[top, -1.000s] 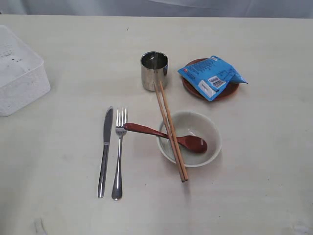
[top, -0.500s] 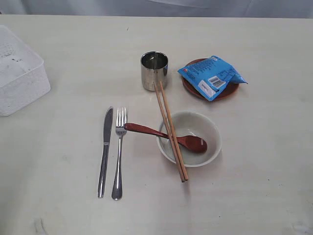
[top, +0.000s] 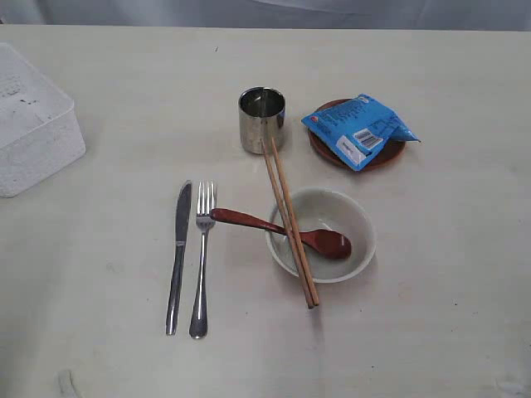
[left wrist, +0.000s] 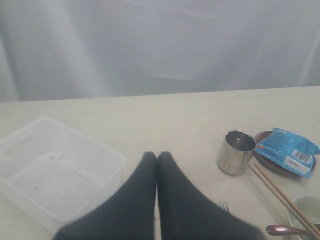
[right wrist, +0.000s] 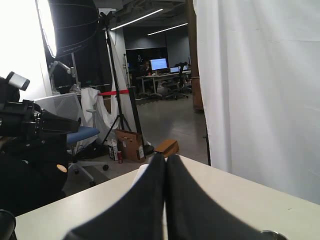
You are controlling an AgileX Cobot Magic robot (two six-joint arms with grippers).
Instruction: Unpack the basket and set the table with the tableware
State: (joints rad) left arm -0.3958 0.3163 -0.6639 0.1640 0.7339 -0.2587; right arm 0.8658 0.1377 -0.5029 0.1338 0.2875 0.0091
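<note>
The white rectangular plastic basket with perforated sides [top: 33, 124] stands at the far left edge of the pale cream tabletop [top: 431, 332], well apart from the other items; in the left wrist view the basket's floor [left wrist: 50, 170] is bare save a few dark specks. The tableware is laid out on the tabletop near the centre. A steel knife [top: 177, 257] and a steel fork [top: 202, 261] lie side by side and parallel, the knife on the outer left. Just to their right sits a pale greyish round bowl [top: 353, 224]. A dark red spoon [top: 328, 242] rests with its scoop inside the bowl and its handle over the left rim, the handle's end reaching to the fork's neck. A pair of wooden chopsticks [top: 289, 220] lies across the bowl's left rim and over the spoon handle, the far tips close to the base of a cylindrical steel cup [top: 261, 120], which stands upright beyond the bowl. To the right of the cup is a small brown-red round plate [top: 390, 157], largely covered by a blue snack packet [top: 358, 130] lying on it. The left arm's jaws are closed, black tips pressed together and gripping nothing, held high and pointing towards the gap between the basket and the cup. The right arm's jaws are likewise closed on nothing, raised over the tabletop and facing a white curtain [right wrist: 260, 90].
</note>
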